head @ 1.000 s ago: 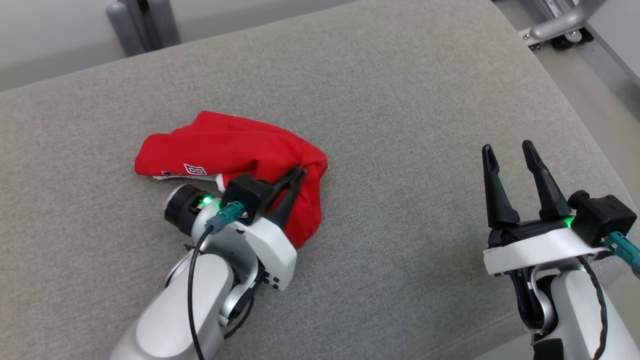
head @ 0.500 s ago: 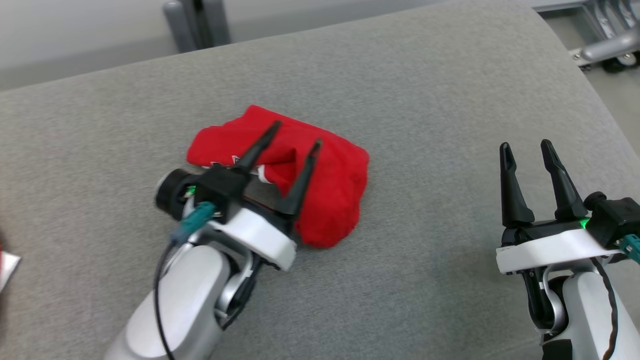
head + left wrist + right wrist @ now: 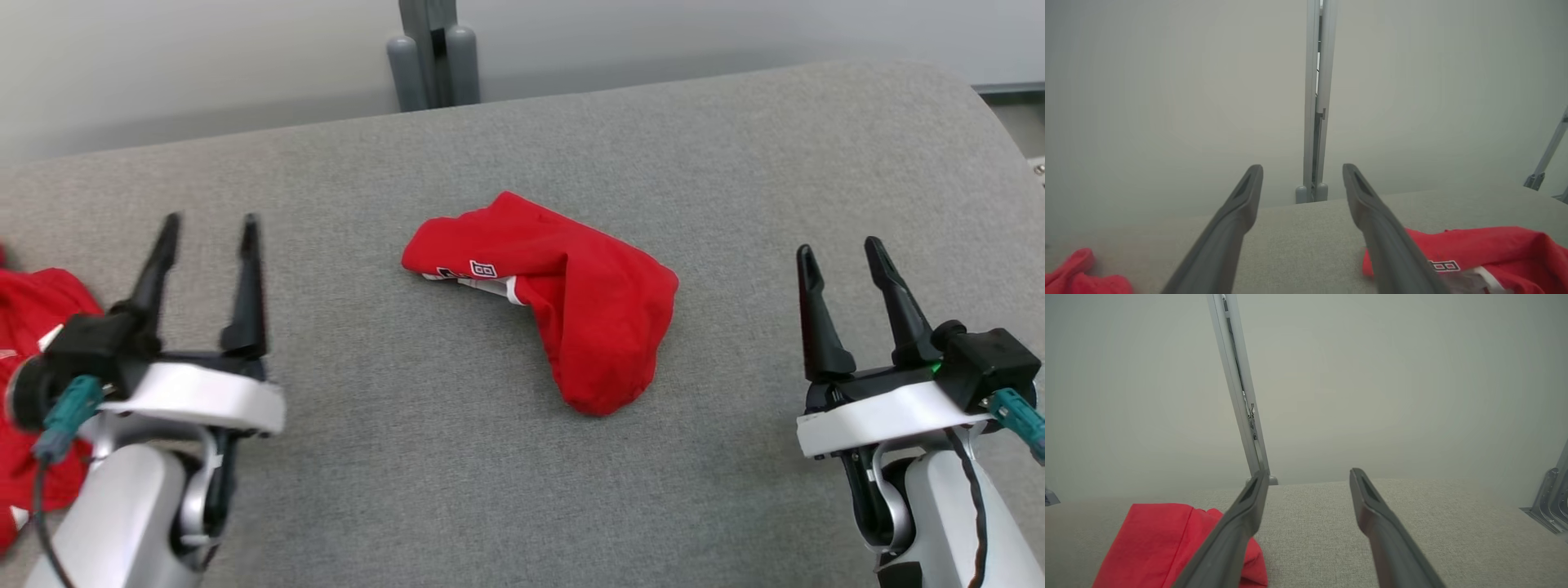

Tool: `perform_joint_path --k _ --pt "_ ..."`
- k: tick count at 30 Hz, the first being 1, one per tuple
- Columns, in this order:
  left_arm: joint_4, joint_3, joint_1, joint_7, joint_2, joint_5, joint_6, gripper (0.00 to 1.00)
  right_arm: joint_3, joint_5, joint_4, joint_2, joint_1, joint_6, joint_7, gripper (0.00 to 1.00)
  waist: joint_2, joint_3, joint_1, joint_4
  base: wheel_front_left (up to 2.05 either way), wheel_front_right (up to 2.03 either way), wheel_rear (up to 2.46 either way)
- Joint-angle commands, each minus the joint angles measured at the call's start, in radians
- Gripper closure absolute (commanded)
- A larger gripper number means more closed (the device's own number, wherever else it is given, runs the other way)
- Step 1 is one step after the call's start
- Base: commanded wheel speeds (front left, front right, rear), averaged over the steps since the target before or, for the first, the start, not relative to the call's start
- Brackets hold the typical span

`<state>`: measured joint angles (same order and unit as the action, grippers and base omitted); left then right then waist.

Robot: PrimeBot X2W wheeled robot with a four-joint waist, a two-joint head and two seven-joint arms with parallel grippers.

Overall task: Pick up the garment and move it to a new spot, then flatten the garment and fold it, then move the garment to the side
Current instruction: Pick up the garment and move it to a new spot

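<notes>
My left claw and right claw stand apart, empty, flanking the red garment bunched mid-tabletop. It bends like an L: printed end to my left, long axis slanting far-left to near-right. Pinching stacked layers would lift a wad — or I'd snag the other red cloth beside my left claw.

Left wrist view: one of the left fingers covers the garment edge; frame bottom crops the rest. Print just beside that finger too small to read. Another red cloth, left of the fingers, cropped likewise. Right wrist view: one of the right fingers hides part of the garment.
</notes>
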<state>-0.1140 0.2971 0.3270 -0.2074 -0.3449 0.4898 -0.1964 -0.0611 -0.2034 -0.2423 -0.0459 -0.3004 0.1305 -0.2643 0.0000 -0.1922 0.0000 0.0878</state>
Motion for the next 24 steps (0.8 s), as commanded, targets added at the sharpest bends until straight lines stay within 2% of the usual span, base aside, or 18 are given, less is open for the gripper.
perform_joint_path --k 1,9,24 --pt "0.001 -0.008 -0.017 -0.005 -0.013 0.000 -0.009 0.00 0.001 0.009 -0.002 -0.007 0.009 0.000 -0.001 0.00 0.0000 0.010 0.0000 -0.009 0.00 0.00 0.00" --pt "0.026 -0.051 -0.129 0.004 -0.067 0.009 -0.050 0.00 0.007 0.022 0.003 -0.007 0.036 0.000 0.015 0.00 0.0000 0.050 0.0000 -0.023 0.00 0.00 0.00" --pt "0.084 -0.038 -0.255 0.044 -0.076 0.023 -0.087 0.00 0.030 0.012 0.032 -0.007 0.131 0.000 0.049 0.00 0.0000 0.111 0.0000 -0.010 0.00 0.00 0.00"
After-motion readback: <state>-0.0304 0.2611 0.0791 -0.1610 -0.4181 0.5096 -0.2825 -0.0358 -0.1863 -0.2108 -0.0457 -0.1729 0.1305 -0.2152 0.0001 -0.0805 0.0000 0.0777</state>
